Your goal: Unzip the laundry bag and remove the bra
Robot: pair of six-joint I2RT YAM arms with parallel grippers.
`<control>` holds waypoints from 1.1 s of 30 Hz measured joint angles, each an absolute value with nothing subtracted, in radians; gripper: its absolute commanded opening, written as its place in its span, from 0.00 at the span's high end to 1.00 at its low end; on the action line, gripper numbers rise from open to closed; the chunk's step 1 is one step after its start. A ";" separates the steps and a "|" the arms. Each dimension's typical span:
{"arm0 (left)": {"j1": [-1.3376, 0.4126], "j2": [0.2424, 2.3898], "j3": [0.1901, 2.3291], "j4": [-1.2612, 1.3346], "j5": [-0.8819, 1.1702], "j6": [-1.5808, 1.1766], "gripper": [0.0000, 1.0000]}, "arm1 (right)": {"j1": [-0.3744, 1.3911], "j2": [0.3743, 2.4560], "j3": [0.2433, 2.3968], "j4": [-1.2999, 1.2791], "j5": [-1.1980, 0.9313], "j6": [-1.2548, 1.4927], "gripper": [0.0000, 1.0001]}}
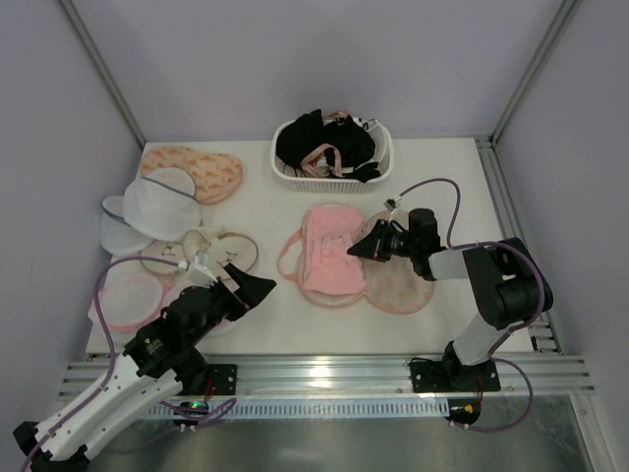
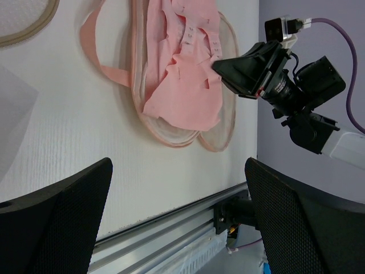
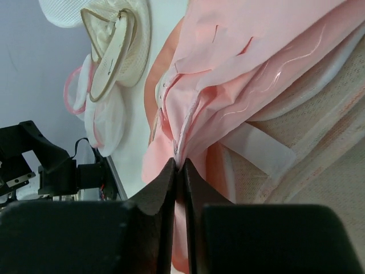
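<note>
The peach laundry bag point(image 1: 403, 285) lies unzipped and spread flat mid-table, its inner mesh lining up point(image 3: 319, 177). The light pink bra point(image 1: 329, 258) lies crumpled over the bag's left half, the bag's handle looping off to the left. My right gripper point(image 1: 356, 246) is at the bra's right edge, shut on a fold of its pink fabric point(image 3: 179, 166). My left gripper point(image 1: 260, 287) hovers open and empty over the table to the left of the bag, apart from it. The left wrist view shows the bra point(image 2: 182, 85) on the bag point(image 2: 219, 134).
A second peach printed bag point(image 1: 201, 169) lies at the back left. White mesh domed bags point(image 1: 157, 206) and cream round bags point(image 1: 211, 251) crowd the left side. A white basket point(image 1: 383, 162) of black garments stands at the back centre. The metal rail point(image 1: 324, 369) runs along the front.
</note>
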State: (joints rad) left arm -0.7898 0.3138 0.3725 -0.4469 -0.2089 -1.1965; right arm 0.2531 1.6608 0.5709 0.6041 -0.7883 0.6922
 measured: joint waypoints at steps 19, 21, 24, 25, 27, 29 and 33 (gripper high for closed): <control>-0.790 0.301 0.369 -0.447 -0.209 -1.200 0.00 | 0.329 1.754 0.651 0.603 -0.809 0.706 0.96; -0.790 0.294 0.369 -0.449 -0.209 -1.200 0.01 | 0.335 1.767 0.665 0.603 -0.808 0.712 0.96; -0.790 0.284 0.369 -0.455 -0.209 -1.201 0.00 | 0.337 1.764 0.672 0.603 -0.808 0.714 0.96; -0.790 0.280 0.369 -0.458 -0.209 -1.201 0.01 | 0.338 1.758 0.672 0.601 -0.808 0.714 0.96; -0.790 0.273 0.369 -0.466 -0.209 -1.201 0.00 | 0.337 1.731 0.671 0.586 -0.810 0.713 0.96; -0.790 0.266 0.369 -0.470 -0.209 -1.201 0.01 | 0.338 1.673 0.671 0.569 -0.816 0.712 0.96; -0.790 0.259 0.369 -0.475 -0.209 -1.201 0.01 | 0.338 1.516 0.688 0.545 -0.841 0.709 0.96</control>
State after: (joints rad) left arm -0.7898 0.2592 0.3691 -0.4751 -0.2092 -1.2011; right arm 0.3378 1.5162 0.6876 0.5446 -0.8406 0.7094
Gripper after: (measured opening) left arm 0.994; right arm 0.070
